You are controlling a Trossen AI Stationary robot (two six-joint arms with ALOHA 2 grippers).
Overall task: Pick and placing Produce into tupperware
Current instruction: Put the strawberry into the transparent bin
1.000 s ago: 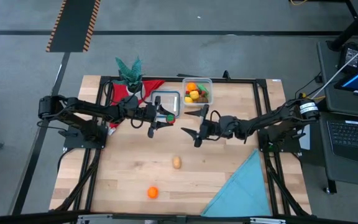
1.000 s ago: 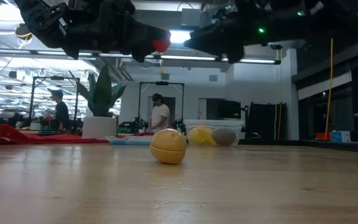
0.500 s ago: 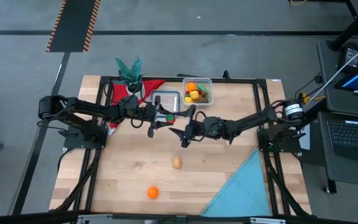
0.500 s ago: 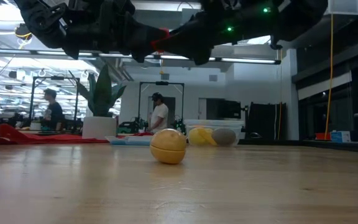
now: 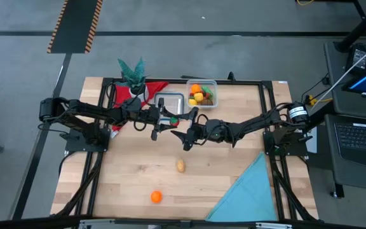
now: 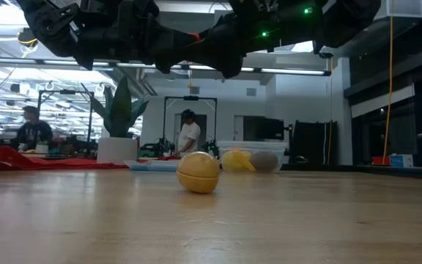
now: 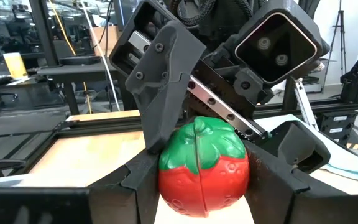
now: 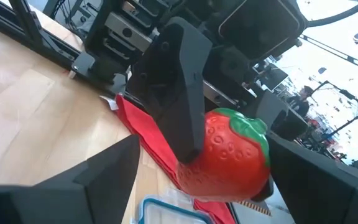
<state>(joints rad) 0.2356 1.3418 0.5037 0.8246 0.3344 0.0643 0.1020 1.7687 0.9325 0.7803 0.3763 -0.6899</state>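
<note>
Reaching leftward since a second ago, the right gripper (image 5: pixel 187 131), fingers spread wide, now faces the toy strawberry (image 7: pixel 202 163) clamped in the left gripper (image 5: pixel 164 122), above the worktop (image 5: pixel 132 178) near the tupperware (image 5: pixel 201 93).

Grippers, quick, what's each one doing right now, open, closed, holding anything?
Left gripper: shut on the strawberry, held up above the table.
Right gripper: open, empty, fingers spread on either side of the strawberry the left one holds.
</note>
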